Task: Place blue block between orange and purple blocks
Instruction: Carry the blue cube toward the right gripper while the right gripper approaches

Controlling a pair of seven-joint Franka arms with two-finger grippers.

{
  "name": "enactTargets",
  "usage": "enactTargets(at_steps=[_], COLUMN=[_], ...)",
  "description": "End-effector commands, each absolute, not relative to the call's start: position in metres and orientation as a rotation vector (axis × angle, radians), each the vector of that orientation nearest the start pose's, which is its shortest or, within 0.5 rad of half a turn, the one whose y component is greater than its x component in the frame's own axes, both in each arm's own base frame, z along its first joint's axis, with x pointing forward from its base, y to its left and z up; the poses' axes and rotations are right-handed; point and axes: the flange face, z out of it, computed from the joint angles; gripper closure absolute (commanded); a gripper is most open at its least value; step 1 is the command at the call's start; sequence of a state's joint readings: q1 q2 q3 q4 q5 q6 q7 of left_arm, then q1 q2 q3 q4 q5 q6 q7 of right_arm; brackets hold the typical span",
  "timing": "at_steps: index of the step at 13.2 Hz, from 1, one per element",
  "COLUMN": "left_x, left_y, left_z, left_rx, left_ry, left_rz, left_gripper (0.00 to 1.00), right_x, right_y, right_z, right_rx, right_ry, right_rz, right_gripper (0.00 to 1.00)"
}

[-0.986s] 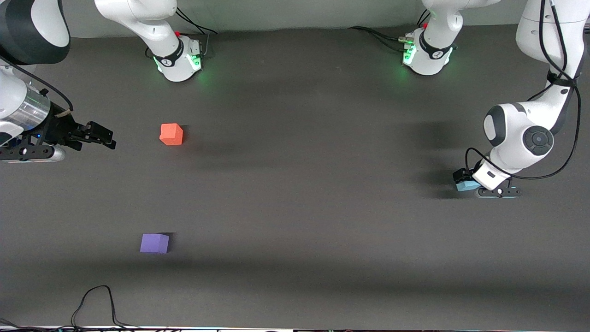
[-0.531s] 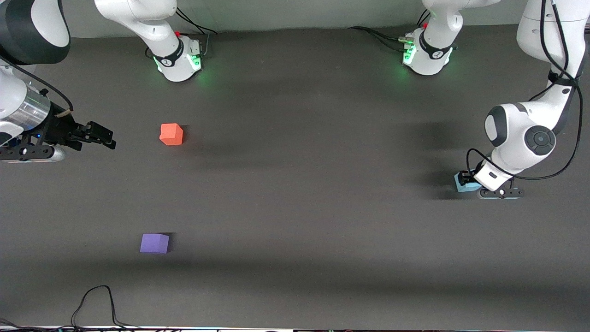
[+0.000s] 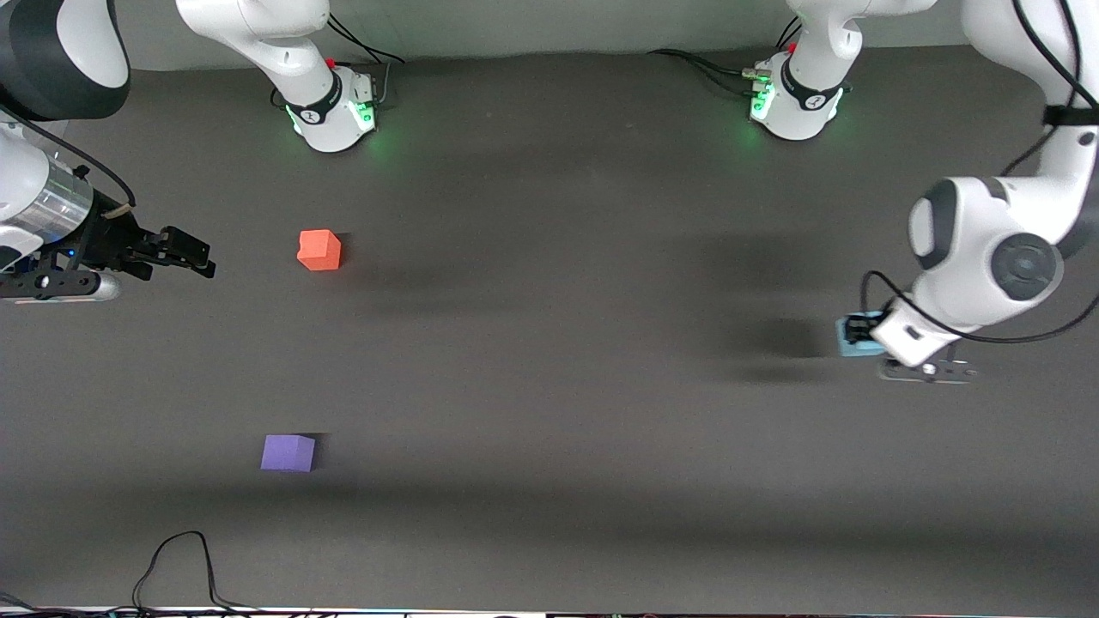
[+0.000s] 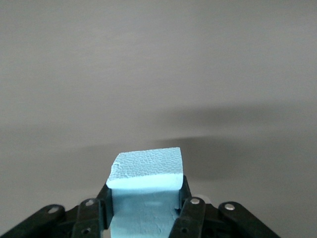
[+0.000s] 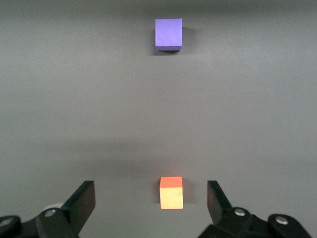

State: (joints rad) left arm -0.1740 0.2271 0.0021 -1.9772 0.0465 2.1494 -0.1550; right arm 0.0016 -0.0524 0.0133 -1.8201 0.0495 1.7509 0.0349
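The left pincer (image 3: pixel 861 336) is clamped on the blue block (image 3: pixel 853 343), and the shadow on the bench (image 3: pixel 549 386) beneath it suggests the block is well clear of the surface, over the left arm's end. In the left wrist view the block (image 4: pixel 146 191) sits squarely between the two fingers (image 4: pixel 190 210), with a good part of it standing out past the tips, so the hold looks sound. The orange block (image 3: pixel 319 250) and the purple block (image 3: pixel 288 452) lie well apart toward the right arm's end, the purple one nearer the front camera. The right pincer (image 3: pixel 196 255) hangs with its fingers spread, near the orange block, and that arm waits. To do the carry well, I judge the block should travel at a steady low height across the bench and come down midway on the line joining the two blocks, level, before the fingers part.
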Motion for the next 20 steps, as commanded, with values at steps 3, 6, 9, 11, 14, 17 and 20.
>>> enactTargets(at_steps=[3,6,9,11,14,17,20], left_x=[0.544,0.517,0.483,0.471,0.468,0.485,0.512], left_y=[-0.371,-0.482,-0.527,-0.542,-0.544,-0.532,-0.488], left_z=[0.345,0.304,0.251,0.223,0.211,0.243,0.337], left_rx=[-3.057,-3.068,-3.068,-3.097,-3.096,-3.118,-3.175], left_ry=[-0.135,-0.179,-0.12,-0.098,-0.045,-0.048,-0.009], left_rz=[0.019,-0.015,0.012,0.008,0.019,-0.003,0.136], left_gripper=[0.79,0.81,0.81,0.81,0.07,0.0,0.0], right_x=[0.542,0.542,0.545,0.549,0.553,0.554,0.557], right_y=[0.012,0.016,0.062,0.094,0.155,0.221,0.288], right_z=[0.551,0.553,0.542,0.523,0.494,0.474,0.455], right_rx=[-3.097,-3.096,-3.054,-3.054,-3.03,-3.029,-3.023], right_ry=[0.037,0.028,-0.073,-0.083,-0.163,-0.153,-0.122], right_rz=[0.03,0.023,0.053,0.095,0.118,0.084,0.049], right_gripper=[0.0,0.0,0.0,0.0,0.0,0.0,0.0])
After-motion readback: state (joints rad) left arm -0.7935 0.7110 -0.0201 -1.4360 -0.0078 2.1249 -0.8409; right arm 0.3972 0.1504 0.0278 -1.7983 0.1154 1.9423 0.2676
